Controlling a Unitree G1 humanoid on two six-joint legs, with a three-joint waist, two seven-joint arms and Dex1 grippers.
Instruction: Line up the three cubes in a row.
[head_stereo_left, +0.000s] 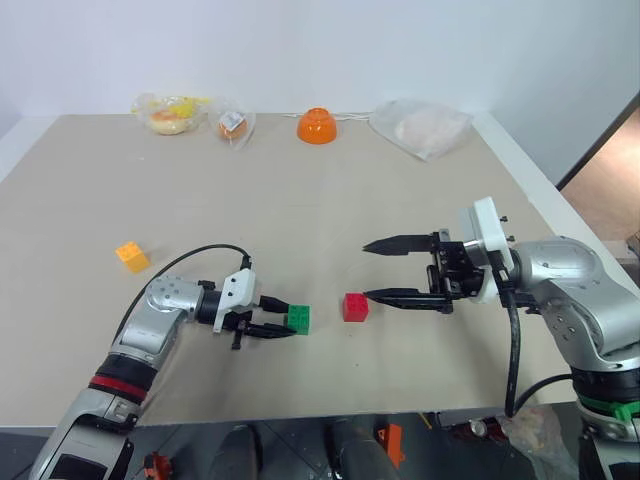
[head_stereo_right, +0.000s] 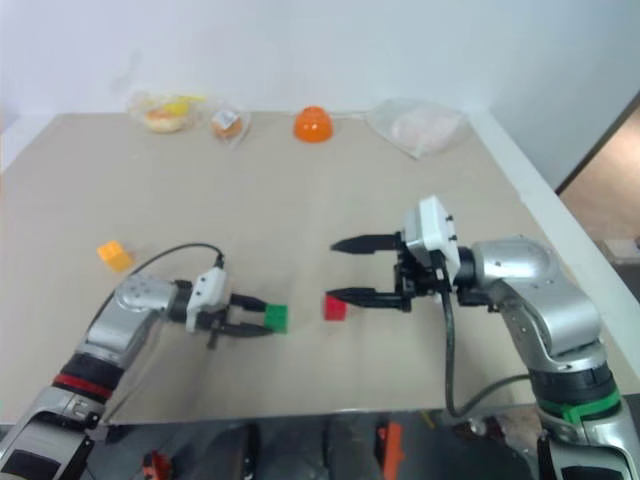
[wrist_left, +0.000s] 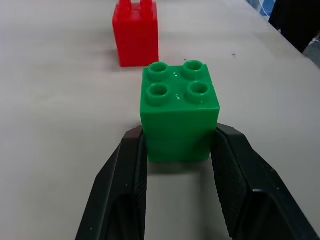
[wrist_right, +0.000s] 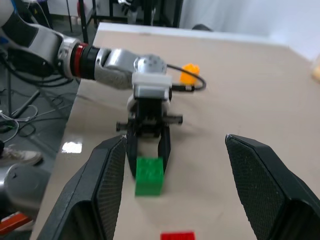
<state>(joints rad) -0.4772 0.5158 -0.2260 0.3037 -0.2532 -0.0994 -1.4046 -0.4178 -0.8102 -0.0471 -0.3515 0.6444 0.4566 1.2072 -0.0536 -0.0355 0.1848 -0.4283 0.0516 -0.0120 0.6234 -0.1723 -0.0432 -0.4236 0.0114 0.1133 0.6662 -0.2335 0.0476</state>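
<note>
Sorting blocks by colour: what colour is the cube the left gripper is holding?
Green. The cube between the left gripper fingers shows best in the left wrist view.

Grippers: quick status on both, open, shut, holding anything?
Left gripper: shut on the green cube, on the table.
Right gripper: open, holding nothing, beside the red cube.

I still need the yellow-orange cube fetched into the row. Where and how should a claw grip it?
By two opposite flat side walls, coming from above or level: the yellow-orange cube sits upright and alone on the table, studs up, nothing crowding it. The studded top gives a poorer hold.
</note>
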